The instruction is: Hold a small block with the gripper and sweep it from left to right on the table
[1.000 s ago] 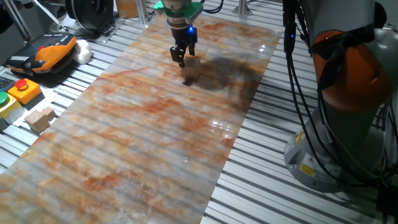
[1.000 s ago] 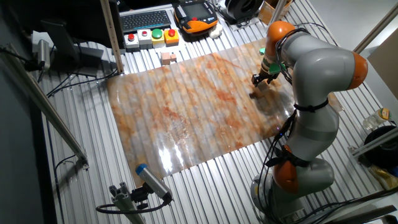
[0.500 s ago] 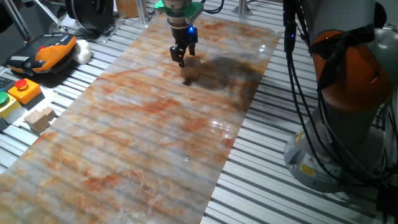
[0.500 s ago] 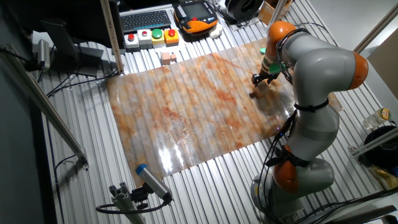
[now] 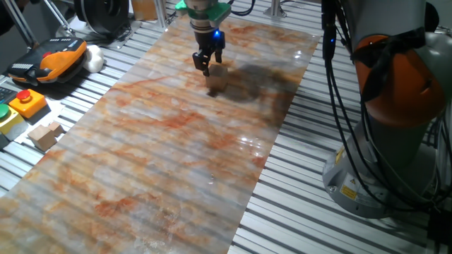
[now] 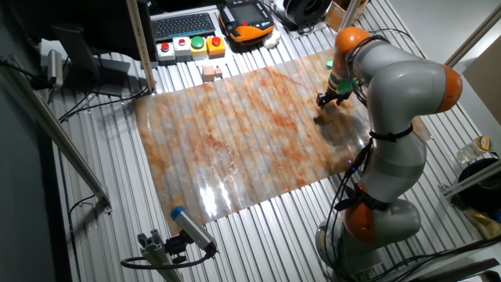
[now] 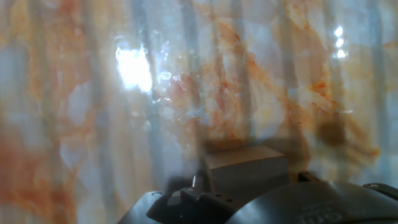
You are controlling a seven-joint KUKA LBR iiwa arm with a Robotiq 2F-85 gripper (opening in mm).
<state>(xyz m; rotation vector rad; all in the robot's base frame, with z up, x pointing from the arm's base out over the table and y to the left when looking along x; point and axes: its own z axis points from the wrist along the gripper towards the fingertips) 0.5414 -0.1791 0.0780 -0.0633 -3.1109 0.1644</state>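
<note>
The small block [image 5: 217,77] is a light-tan cube standing on the far end of the marbled orange table [image 5: 155,155]. My black gripper [image 5: 211,68], with its blue light on, points down at the block. Its fingers sit close against the block's sides, so it looks shut on the block. In the other fixed view the gripper [image 6: 323,100] is at the table's [image 6: 235,141] right end, with the block [image 6: 329,110] just under it. The hand view shows the block [image 7: 245,163] low in the frame, just past the hand's black housing [image 7: 267,205]. The glossy table [image 7: 93,93] fills the rest.
A pair of joined tan blocks [image 5: 44,134] lies on the ribbed metal slats [image 5: 318,212] left of the table. A button box [image 5: 27,102] and an orange pendant [image 5: 53,56] sit beyond them. The arm's orange and grey base [image 5: 395,106] stands on the right.
</note>
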